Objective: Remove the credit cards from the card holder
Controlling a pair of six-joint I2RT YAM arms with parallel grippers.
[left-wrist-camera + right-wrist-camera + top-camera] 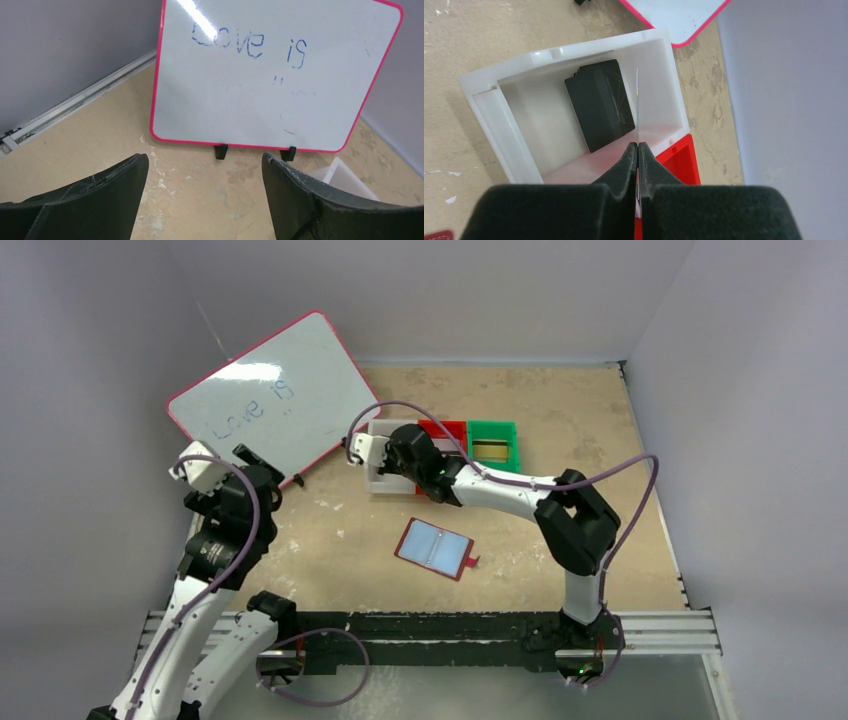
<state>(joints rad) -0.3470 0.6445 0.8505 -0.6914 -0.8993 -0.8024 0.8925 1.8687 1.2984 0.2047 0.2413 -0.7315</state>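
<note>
- White bin (pixel 484 95) directly beneath my right jaws, which are pinched tight on a thin card (pixel 637 100), edge-on, long axis pointing into it.
- Left jaws wide apart, empty, facing whiteboard (pixel 275 75).

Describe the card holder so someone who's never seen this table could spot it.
Start at the pink-framed whiteboard at the table's back left, then come forward past the white bin, red bin and green bin. The card holder lies open alone mid-table: dark red too, but flat and book-like, showing two pale blue sleeves.
</note>
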